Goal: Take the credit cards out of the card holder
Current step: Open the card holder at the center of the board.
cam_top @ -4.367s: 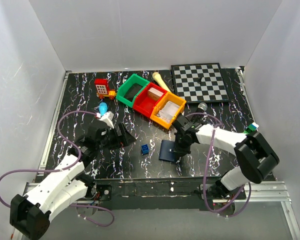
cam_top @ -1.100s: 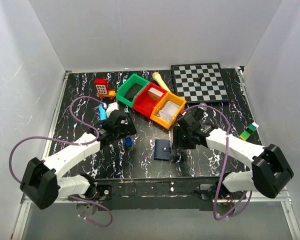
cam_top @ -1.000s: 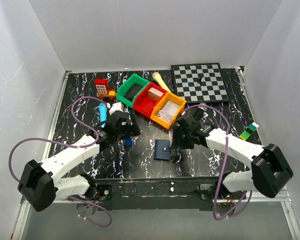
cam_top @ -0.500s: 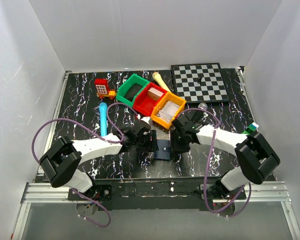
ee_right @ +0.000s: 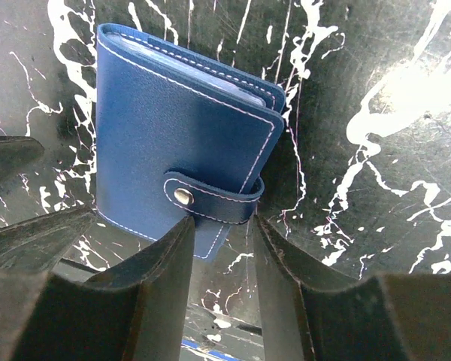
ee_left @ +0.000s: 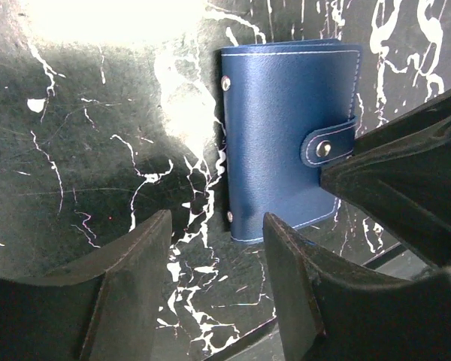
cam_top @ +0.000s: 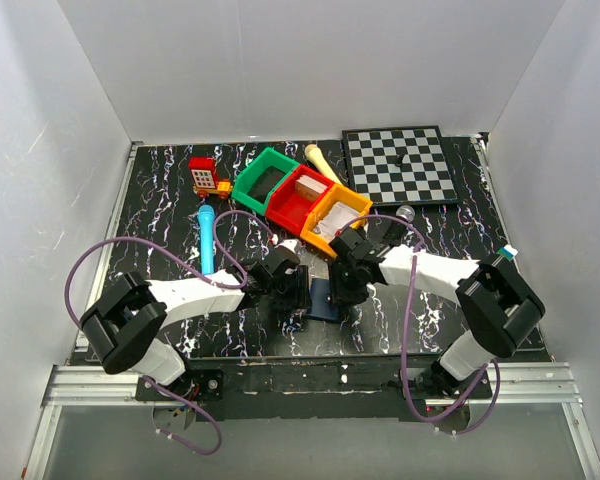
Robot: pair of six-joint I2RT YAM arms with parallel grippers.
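Black marbled table (cam_top: pixel 160 190), left arm (cam_top: pixel 195 292) and right arm (cam_top: pixel 430 268) stretched low, meeting near the middle of its near edge, closed card holder (cam_top: pixel 323 303) flat between them (strap snapped), left gripper (cam_top: pixel 300 298) jaws spread, empty, right gripper (cam_top: pixel 338 293) jaws narrowly parted, holding nothing.

No writing, number, brand or sign can be read in any view. The card holder (ee_right: pixel 173 143) shows plain navy faces with pale stitching and a blank metal snap. The red toy (cam_top: pixel 202 172) at the far left carries a pale gridded patch, too small to make out.
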